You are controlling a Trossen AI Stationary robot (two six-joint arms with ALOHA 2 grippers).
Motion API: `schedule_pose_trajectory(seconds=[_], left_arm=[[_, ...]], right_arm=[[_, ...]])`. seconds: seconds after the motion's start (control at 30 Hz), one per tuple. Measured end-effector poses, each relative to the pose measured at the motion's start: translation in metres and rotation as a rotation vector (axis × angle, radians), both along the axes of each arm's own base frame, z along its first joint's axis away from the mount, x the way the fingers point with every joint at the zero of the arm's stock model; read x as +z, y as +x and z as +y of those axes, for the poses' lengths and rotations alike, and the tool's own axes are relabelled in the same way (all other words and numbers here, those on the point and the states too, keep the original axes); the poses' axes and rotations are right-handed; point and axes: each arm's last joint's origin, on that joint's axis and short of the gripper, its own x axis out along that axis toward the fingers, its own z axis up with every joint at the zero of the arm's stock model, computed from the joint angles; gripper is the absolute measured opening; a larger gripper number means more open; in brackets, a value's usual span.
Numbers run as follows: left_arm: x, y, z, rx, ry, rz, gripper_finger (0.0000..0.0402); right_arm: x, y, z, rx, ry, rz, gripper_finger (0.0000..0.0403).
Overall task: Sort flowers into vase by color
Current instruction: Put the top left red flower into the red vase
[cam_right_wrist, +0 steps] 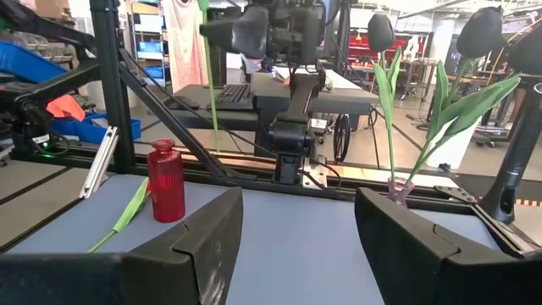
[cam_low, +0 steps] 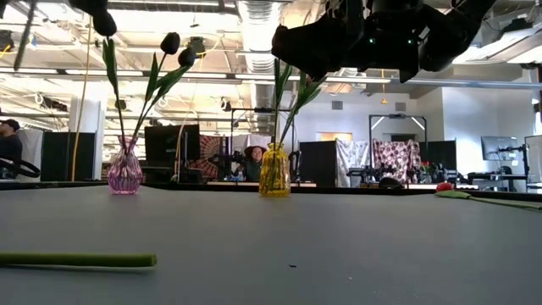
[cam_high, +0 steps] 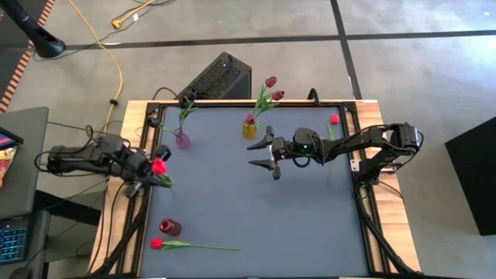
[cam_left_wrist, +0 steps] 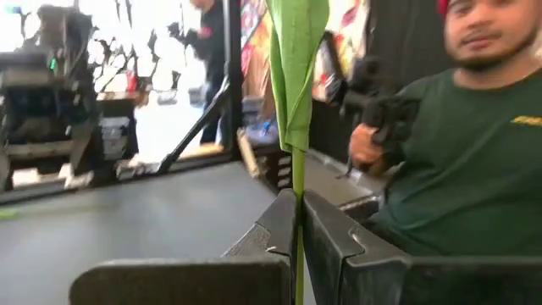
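left gripper (cam_left_wrist: 298, 233) clamped on a red tulip's stem (cam_left_wrist: 297, 169) — upright; red vase (cam_high: 170, 227) just beside it — right gripper (cam_high: 267, 153) apart, farther.

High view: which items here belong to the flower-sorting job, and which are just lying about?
Job:
- red tulip held in the left gripper
- red tulip on the table
- red tulip by the right arm
- purple vase
- yellow vase
- red vase
- right gripper, open, empty

Lying about:
- black box
- yellow cable

Purple vase (cam_low: 124, 174) and yellow vase (cam_low: 274, 174) of dark-headed tulips (cam_low: 170, 42), green stem (cam_low: 76, 260) nearer.
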Motion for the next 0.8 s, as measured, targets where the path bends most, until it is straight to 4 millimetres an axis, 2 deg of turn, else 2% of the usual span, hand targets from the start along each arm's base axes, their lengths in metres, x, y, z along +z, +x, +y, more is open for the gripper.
schedule_pose_trajectory(seconds=[0.23,0.4,0.6,0.8], left_arm=[[0.019,-0.010,-0.002,-0.132,-0.113,-0.182,0.0000],[0.003,-0.003,-0.006,-0.234,-0.187,-0.143,0.0000],[-0.015,0.002,-0.013,-0.341,-0.265,-0.206,0.0000],[-0.024,0.001,-0.020,-0.414,-0.276,-0.176,0.0000]], right_arm=[[0.000,0.000,0.000,0.000,0.008,0.001,0.0255],[0.000,0.000,0.001,0.002,0.010,0.001,0.0255],[0.000,0.000,0.001,0.005,0.047,0.006,0.0255],[0.000,0.000,0.001,0.006,0.060,0.008,0.0255]])
